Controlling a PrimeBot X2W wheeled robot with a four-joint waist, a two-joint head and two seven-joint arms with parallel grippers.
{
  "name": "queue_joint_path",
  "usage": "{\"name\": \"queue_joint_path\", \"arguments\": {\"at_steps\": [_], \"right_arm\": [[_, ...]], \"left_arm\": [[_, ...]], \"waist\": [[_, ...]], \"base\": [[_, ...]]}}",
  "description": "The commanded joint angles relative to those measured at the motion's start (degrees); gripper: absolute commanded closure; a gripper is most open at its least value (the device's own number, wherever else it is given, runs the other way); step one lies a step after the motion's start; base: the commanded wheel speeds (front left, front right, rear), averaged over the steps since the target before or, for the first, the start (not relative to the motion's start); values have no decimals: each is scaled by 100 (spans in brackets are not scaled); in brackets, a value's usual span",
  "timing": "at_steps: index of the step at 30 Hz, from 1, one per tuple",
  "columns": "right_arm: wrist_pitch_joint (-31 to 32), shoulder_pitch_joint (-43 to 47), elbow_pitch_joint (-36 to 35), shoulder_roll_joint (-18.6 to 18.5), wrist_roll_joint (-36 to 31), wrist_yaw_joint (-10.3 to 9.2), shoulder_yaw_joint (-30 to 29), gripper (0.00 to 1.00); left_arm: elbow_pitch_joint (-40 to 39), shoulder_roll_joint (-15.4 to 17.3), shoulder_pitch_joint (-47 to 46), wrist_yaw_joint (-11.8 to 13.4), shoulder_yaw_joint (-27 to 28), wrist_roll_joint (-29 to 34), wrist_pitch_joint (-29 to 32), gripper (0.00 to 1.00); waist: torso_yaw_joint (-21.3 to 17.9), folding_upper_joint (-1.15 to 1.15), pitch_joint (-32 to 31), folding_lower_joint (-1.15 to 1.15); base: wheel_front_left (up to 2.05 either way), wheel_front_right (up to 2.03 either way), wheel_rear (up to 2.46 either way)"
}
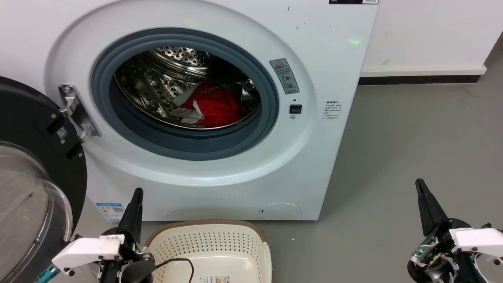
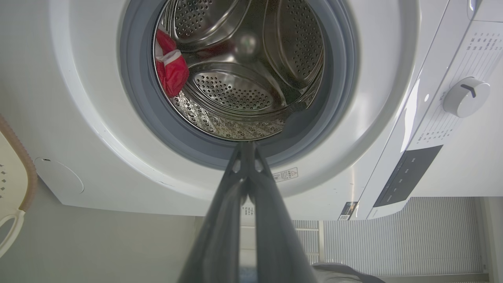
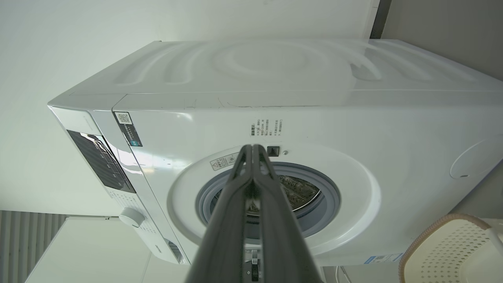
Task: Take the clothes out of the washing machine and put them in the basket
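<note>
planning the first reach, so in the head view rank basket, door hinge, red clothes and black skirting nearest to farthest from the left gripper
From the left gripper:
1. basket, just right of it on the floor.
2. door hinge, up left on the washing machine front.
3. clothes, deeper, inside its drum.
4. black skirting, far right along the back wall.

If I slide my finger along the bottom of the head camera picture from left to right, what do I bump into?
washer door, swung open → left gripper, fingers closed together → basket → right gripper, fingers closed together
</note>
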Motion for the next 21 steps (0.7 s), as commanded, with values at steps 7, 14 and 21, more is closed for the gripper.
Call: {"name": "queue_joint_path", "arguments": {"at_steps": [7,14,21], "right_arm": [[-1,-75,7,16,-27,-2,5,100],[-1,-75,7,16,-27,-2,5,100],[-1,-75,7,16,-27,-2,5,100]], "left_arm": [[-6,-15,-36,-24,16,3,22,100],[-6,-15,-36,-24,16,3,22,100],[-6,-15,-36,-24,16,3,22,100]], "waist": [[0,0,0,0],[0,0,0,0],[0,0,0,0]], "base": [[0,0,0],[0,0,0],[0,0,0]]}}
